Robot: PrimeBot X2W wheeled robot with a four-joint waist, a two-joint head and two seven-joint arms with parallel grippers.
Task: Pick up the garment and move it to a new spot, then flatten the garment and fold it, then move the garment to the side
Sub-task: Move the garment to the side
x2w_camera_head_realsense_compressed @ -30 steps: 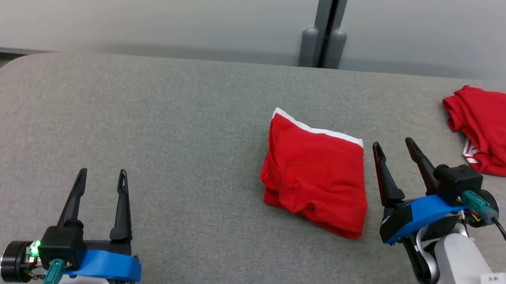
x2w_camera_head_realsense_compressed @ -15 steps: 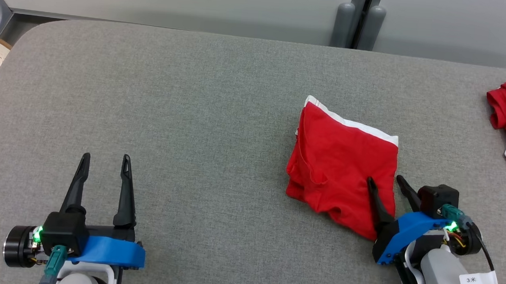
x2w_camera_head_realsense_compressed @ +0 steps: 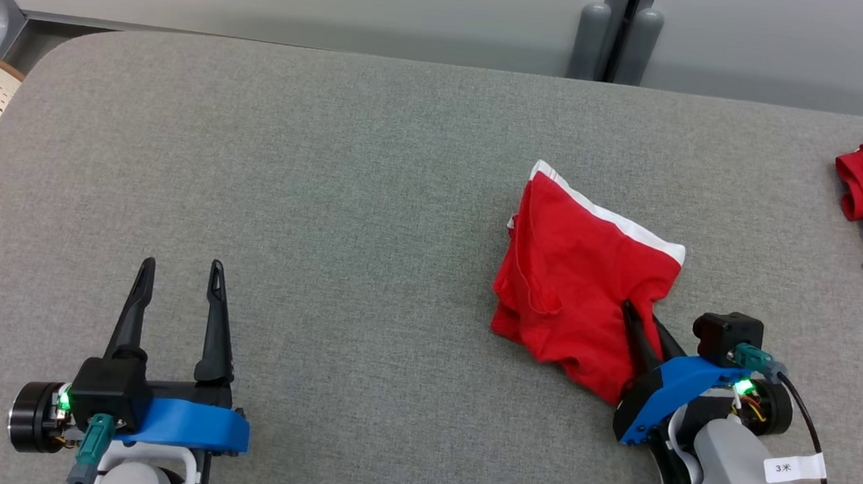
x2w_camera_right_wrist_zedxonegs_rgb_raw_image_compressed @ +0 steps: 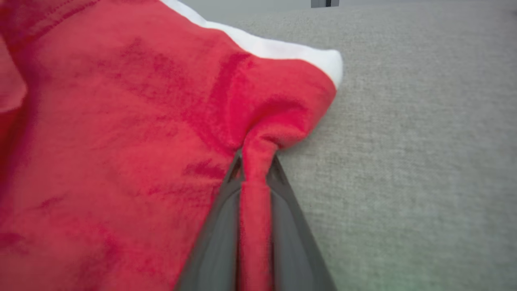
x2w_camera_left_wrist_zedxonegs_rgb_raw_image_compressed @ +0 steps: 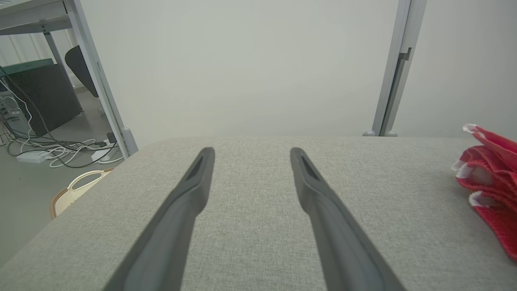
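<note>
Head view: the red garment [x2w_camera_head_realsense_compressed: 580, 283] lies folded on the counter [x2w_camera_head_realsense_compressed: 329, 189], right of the middle. The right jaws are clenched on its near right edge; the left jaws stand released, well apart from it.

Left wrist view: nothing is between the left jaws.

Right wrist view: a ridge of red cloth is pinched between the jaws.

Probably this is the last step, moving the garment aside. The next move calls for a lift that does not lose the pinch.

The right gripper [x2w_camera_head_realsense_compressed: 640, 317] is pinched tight on a fold at the near right edge of the garment [x2w_camera_head_realsense_compressed: 574, 267]. The left gripper [x2w_camera_head_realsense_compressed: 181, 266] rests well to the garment's left, with its fingers spread wide and pointing away from the robot.
</note>
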